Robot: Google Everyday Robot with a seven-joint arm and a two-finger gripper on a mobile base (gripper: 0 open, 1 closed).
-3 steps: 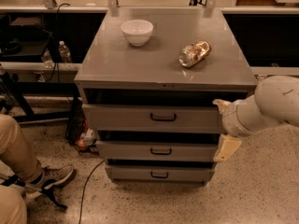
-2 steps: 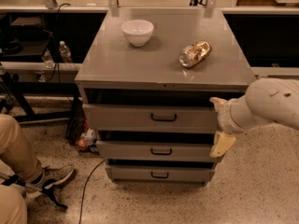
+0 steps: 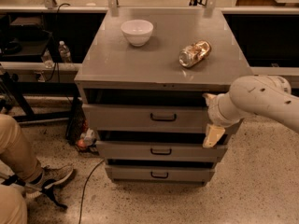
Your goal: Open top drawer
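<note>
The top drawer (image 3: 126, 118) is the widest grey drawer, just under the cabinet top, with a black bar handle (image 3: 163, 117) at its centre. A dark gap shows above its front panel. My gripper (image 3: 210, 116) is at the right end of this drawer's front, right of the handle and apart from it. Its two cream fingers are spread, one fingertip (image 3: 208, 97) up by the drawer's top edge and one finger (image 3: 214, 135) down by its lower edge. It holds nothing. The white arm (image 3: 261, 101) comes in from the right.
Two narrower drawers (image 3: 126, 150) sit below the top one. A white bowl (image 3: 137, 31) and a lying crumpled can (image 3: 194, 53) rest on the cabinet top (image 3: 117, 64). A person's leg and shoe (image 3: 46, 177) are at the lower left, with a cable (image 3: 86, 185) on the floor.
The arm and gripper have shifted a little to the left, closer to the right end of the top drawer's front. The drawers have not moved.
</note>
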